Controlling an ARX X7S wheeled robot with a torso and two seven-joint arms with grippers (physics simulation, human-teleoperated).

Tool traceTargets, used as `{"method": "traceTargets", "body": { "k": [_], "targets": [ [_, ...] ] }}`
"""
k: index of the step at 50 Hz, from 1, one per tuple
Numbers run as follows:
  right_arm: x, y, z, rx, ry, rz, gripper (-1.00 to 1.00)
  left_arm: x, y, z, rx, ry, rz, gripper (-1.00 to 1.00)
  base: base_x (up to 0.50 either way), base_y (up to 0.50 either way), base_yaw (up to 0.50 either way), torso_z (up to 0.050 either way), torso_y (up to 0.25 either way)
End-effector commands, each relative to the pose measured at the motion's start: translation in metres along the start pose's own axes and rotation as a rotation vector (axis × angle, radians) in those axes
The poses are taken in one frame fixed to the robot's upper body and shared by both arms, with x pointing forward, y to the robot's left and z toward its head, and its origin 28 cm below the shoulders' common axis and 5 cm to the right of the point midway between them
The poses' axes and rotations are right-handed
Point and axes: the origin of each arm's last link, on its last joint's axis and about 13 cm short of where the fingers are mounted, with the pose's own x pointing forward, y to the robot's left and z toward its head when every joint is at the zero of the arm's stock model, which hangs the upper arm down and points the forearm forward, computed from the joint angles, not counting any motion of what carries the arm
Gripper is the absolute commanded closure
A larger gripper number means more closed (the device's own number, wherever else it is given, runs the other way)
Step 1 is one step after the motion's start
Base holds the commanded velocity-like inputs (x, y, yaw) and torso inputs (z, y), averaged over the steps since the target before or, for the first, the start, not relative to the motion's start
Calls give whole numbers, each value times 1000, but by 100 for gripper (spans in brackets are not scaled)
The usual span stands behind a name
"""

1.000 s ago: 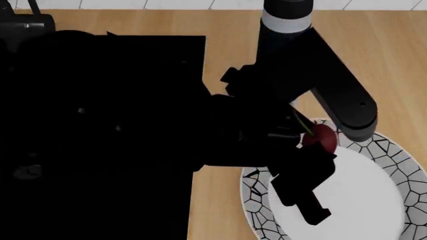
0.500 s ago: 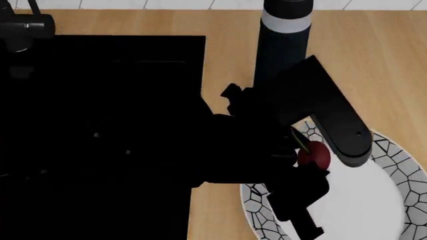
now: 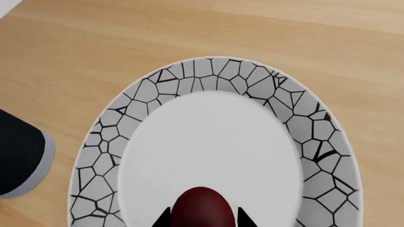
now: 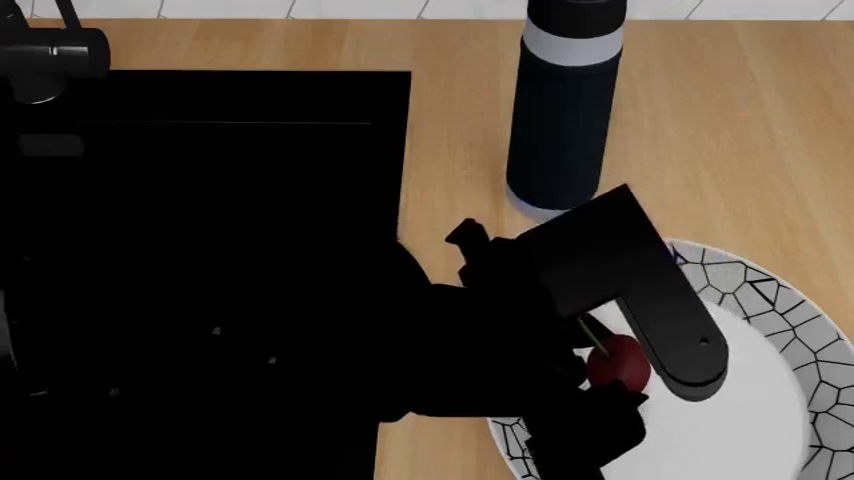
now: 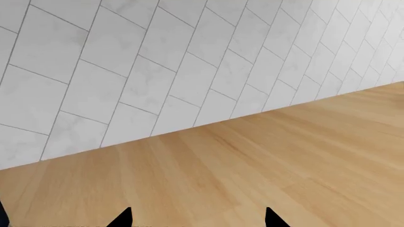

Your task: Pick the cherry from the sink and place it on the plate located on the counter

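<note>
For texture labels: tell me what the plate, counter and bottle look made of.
Plate: likely glazed ceramic, smooth white with black crackle-line rim.
Counter: wood or wood-look laminate, tan grain streaks.
Bottle: material unclear, matte navy body with a pale band.

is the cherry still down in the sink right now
No, the cherry is held between the tips of the left end effector over the white middle of the plate, well away from the sink.

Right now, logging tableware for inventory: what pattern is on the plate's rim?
Black cracked-mosaic lines on white plate; clearest in the left wrist view.
</note>
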Motion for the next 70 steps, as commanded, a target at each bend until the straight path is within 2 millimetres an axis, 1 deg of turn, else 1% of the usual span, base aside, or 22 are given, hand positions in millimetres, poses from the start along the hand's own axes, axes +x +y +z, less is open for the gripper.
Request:
{"method": "traceTargets", "body": {
  "k": [1, 16, 48, 60, 70],
  "targets": [
    [-2, -4, -5, 5, 5, -7, -100, 6, -1, -8, -12, 12, -4, 100, 0, 0, 0, 0, 0],
    [-6, -8, -8, 2, 12, -22, -100, 13, -4, -18, -7, 31, -16, 100, 0, 0, 0, 0, 0],
    [-7, -11, -12, 13, 13, -29, -100, 23, -7, -35, -10, 67, -28, 100, 0, 0, 0, 0, 0],
    [-9, -13, -12, 13, 13, -32, -100, 25, -9, -39, -5, 78, -34, 100, 0, 0, 0, 0, 0],
    [-9, -15, -15, 17, 15, -34, -100, 25, -9, -39, -1, 82, -37, 100, 1, 0, 0, 0, 0]
  ]
}}
